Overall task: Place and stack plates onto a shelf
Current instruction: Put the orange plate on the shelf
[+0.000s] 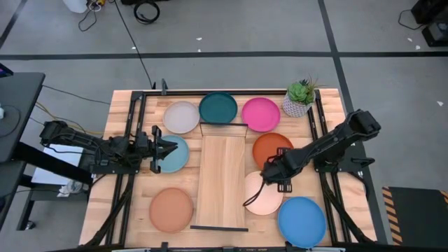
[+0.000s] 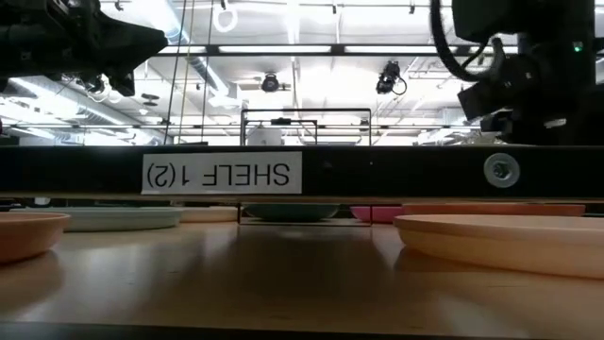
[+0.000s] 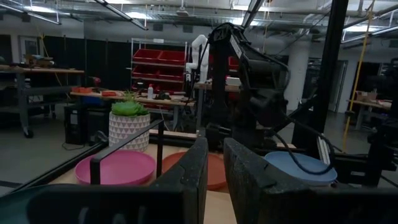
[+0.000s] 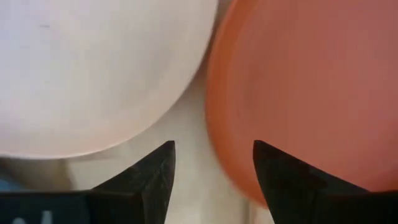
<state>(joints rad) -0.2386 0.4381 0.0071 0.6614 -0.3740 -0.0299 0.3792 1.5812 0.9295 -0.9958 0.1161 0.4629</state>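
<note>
The light-wood shelf point(image 1: 222, 183) lies flat in the middle of the table. Round it sit the plates: pale grey point(image 1: 182, 117), dark teal point(image 1: 218, 108), magenta point(image 1: 261, 113), light blue point(image 1: 175, 155), orange point(image 1: 274, 149), cream point(image 1: 264, 194), terracotta point(image 1: 171, 208) and bright blue point(image 1: 302, 220). My right gripper point(image 4: 214, 168) is open and points down from above. It hovers over the gap between the cream plate point(image 4: 93, 68) and the orange plate point(image 4: 311, 81), touching neither. My left gripper point(image 3: 216, 180) is shut and held level, raised over the light blue plate.
A small potted plant point(image 1: 299, 98) stands at the far right corner beside the magenta plate. Black rails point(image 1: 129, 140) run along the table's left and right sides. Black wire brackets stand at the shelf's short ends point(image 1: 224, 124). The shelf's top shows bare wood.
</note>
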